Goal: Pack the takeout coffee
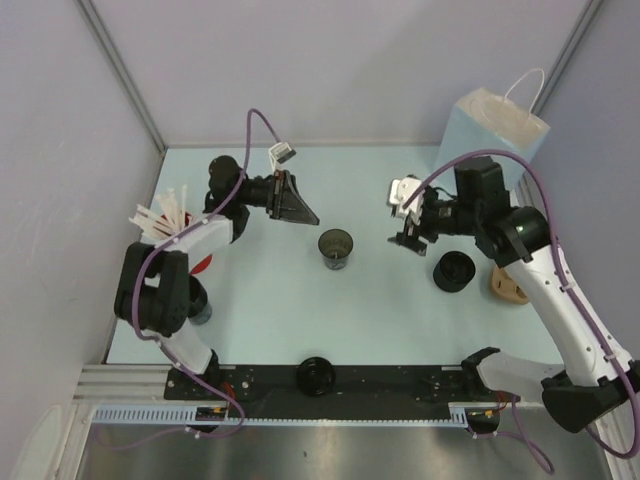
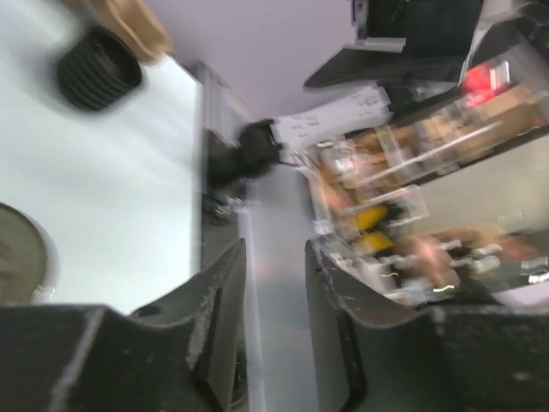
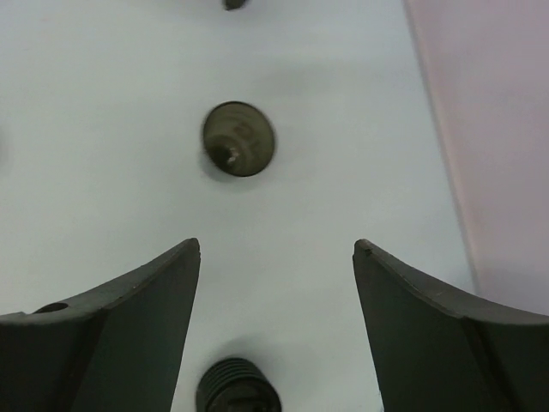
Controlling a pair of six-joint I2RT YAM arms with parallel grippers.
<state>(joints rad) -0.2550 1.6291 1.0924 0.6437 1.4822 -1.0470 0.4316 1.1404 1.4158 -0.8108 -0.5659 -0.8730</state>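
Observation:
A see-through grey cup (image 1: 336, 247) stands upright at the table's middle with its top open and no lid on it. It also shows in the right wrist view (image 3: 238, 139), and its rim shows in the left wrist view (image 2: 21, 257). A round black lid (image 1: 316, 375) lies at the near edge between the arm bases. The pale-blue paper bag (image 1: 497, 130) stands open at the back right. My left gripper (image 1: 300, 210) (image 2: 274, 249) is open and empty, raised to the left of the grey cup. My right gripper (image 1: 405, 225) (image 3: 276, 245) is wide open and empty, to the right of the grey cup.
The black ribbed takeout coffee cup sits right of the grey cup under my right arm. The brown pulp carrier (image 1: 508, 287) lies beside it. A red cup of white straws (image 1: 175, 225) stands at the left by my left arm.

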